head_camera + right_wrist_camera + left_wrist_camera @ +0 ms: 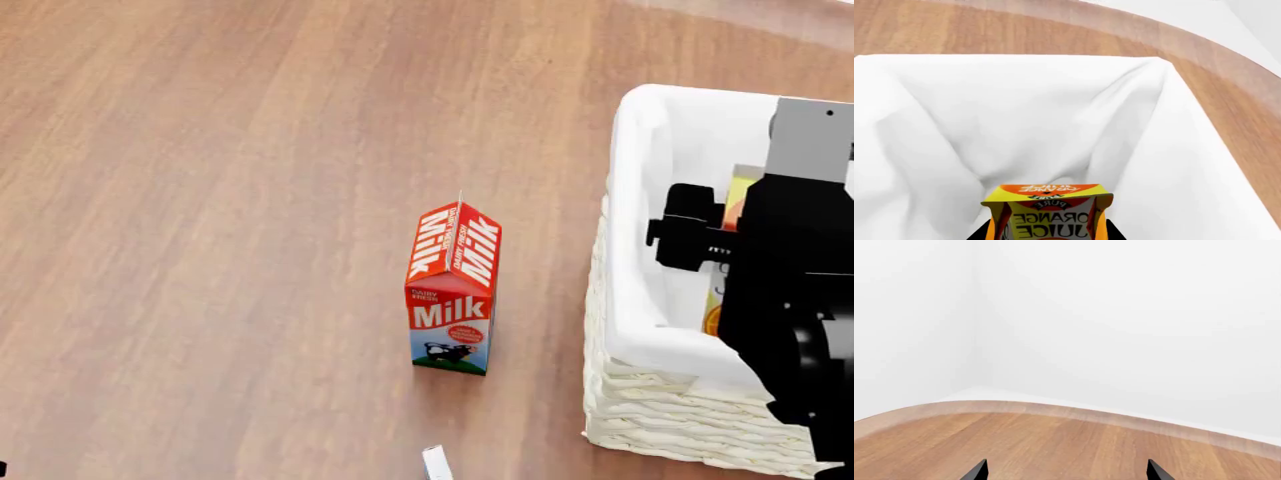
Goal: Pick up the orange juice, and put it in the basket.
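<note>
On your left, the left gripper shows only two dark fingertips set well apart over the bare wooden table, holding nothing, so it is open and idle. Moving right in the head view, the Milk carton stands upright on the table, near the basket but not touching it. Then comes the basket itself, with your right gripper over its interior. The orange juice sits between the dark fingers, its gable top pointing at the white cloth liner; it looks clamped, though the contact itself falls off the picture's edge. The carton appears to be inside the rim, but you cannot tell whether its base is down on the liner. If you release while it hangs high or tilted, it could topple or lodge against the wall; lifting away carelessly could snag the liner.
</note>
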You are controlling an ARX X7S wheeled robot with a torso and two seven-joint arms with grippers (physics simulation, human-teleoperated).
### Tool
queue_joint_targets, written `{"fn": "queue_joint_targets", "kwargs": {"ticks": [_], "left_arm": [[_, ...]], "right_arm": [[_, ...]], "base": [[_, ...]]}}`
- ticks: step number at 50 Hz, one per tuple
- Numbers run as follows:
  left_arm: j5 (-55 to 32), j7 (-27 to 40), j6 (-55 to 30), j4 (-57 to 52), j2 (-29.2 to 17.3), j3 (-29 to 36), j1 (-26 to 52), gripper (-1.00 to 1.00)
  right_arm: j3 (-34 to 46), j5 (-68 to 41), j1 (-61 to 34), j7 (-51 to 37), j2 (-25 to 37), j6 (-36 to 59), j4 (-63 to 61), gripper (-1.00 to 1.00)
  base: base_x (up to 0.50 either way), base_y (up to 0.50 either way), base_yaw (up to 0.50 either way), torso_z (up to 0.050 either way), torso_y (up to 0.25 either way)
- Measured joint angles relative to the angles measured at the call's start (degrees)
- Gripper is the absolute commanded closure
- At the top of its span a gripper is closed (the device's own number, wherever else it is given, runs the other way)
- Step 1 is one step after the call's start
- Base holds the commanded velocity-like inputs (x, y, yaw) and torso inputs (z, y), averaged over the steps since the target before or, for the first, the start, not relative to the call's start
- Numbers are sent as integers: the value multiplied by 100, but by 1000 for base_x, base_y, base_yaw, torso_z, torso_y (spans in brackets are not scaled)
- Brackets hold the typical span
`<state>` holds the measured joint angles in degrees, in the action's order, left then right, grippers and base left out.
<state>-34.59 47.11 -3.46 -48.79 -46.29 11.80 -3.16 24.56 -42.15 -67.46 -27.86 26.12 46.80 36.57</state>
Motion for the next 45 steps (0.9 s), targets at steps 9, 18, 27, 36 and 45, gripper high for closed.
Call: {"fn": "queue_joint_targets", "kwargs": {"ticks": [9, 18, 27, 36, 45], "left_arm": [[-6, -1, 15, 3, -4, -6, -8, -100], [3, -15, 32, 24, 3, 1, -8, -100], [11, -20, 42, 27, 4, 6, -14, -100], [17, -17, 44, 18, 1, 10, -19, -100], [15, -8, 37, -15, -3, 18, -14, -100]], "right_arm": [[22, 76, -34, 57, -4, -3, 7, -100], [-23, 108, -37, 51, 25, 17, -62, -100], [-58, 98, -17, 27, 48, 45, -145, -100], [-86, 62, -13, -14, 87, 117, -285, -100], [-158, -58, -26, -151, 188, 325, -696, -100]], "base": [[0, 0, 0, 0, 1], [0, 0, 0, 0, 0], [0, 0, 0, 0, 0], [0, 0, 0, 0, 0], [0, 0, 0, 0, 0]]}}
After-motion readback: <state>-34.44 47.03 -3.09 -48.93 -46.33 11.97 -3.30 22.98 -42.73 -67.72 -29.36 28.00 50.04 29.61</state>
